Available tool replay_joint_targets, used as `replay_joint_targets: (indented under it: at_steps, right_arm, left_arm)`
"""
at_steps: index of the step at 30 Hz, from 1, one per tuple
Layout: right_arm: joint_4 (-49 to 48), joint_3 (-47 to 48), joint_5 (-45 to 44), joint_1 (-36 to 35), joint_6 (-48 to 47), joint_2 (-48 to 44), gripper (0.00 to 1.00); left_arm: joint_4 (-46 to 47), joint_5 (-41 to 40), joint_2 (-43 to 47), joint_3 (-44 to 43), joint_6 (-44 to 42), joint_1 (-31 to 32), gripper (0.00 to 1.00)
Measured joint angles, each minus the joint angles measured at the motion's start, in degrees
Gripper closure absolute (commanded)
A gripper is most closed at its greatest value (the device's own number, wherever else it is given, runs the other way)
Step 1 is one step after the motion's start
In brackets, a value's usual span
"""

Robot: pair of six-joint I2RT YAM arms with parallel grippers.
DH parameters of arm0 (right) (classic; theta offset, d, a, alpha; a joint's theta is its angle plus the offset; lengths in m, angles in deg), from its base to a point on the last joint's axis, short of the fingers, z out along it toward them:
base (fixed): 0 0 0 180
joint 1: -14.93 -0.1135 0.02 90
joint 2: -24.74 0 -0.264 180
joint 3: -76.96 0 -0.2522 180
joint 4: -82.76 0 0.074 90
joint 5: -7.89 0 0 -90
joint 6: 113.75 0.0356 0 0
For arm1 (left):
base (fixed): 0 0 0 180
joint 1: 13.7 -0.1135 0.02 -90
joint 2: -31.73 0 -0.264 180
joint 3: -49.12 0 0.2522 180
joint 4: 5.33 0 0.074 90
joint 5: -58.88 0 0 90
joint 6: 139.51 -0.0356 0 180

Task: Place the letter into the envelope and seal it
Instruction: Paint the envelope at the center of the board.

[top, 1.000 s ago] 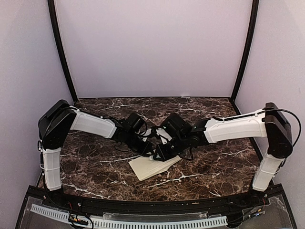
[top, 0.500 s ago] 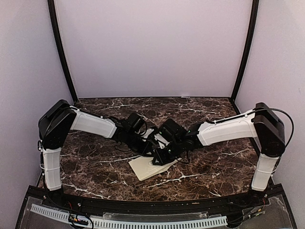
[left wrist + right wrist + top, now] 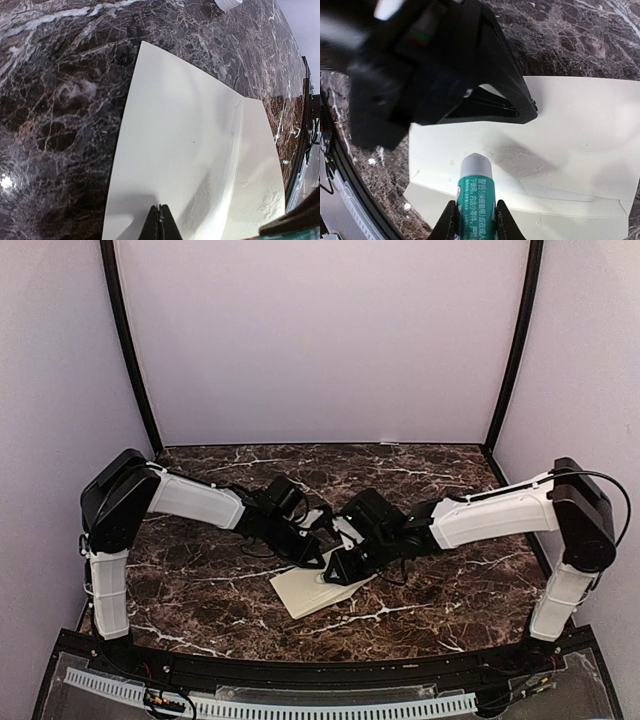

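Observation:
The cream envelope lies flat on the marble table, its fold crease showing in the left wrist view. My left gripper is shut, and its joined tips rest on the envelope's face. My right gripper is shut on a teal glue stick. The stick's white tip points at the envelope near its fold, just in front of the left gripper's black fingers. The letter is not in view.
A small white round object lies on the marble beyond the envelope's far corner. The two arms meet close together over the envelope. Black frame posts stand at the back corners, and a rail runs along the near edge.
My right arm has shifted and carried the glue stick slightly toward the near side, over the envelope. The left arm and the envelope have stayed put.

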Motion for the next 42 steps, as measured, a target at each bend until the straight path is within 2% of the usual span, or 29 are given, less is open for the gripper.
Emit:
replay_joint_targets:
  at_steps: [5,8,17,42]
  right_arm:
    - [-3.8,-3.8,0.9,0.0,0.2,-7.7,0.93]
    - [-5.6,-3.9,0.5,0.0,0.6,-9.3,0.94]
    - [-7.2,-6.8,0.7,0.0,3.2,-5.6,0.94]
    - [-8.5,-6.2,0.1,-0.2,4.9,-0.2,0.95]
  left_arm:
    - [0.0,0.0,0.0,0.0,0.0,0.0,1.00]
    - [0.0,0.0,0.0,0.0,0.0,0.0,1.00]
    - [0.0,0.0,0.0,0.0,0.0,0.0,1.00]
    - [0.0,0.0,0.0,0.0,0.0,0.0,1.00]
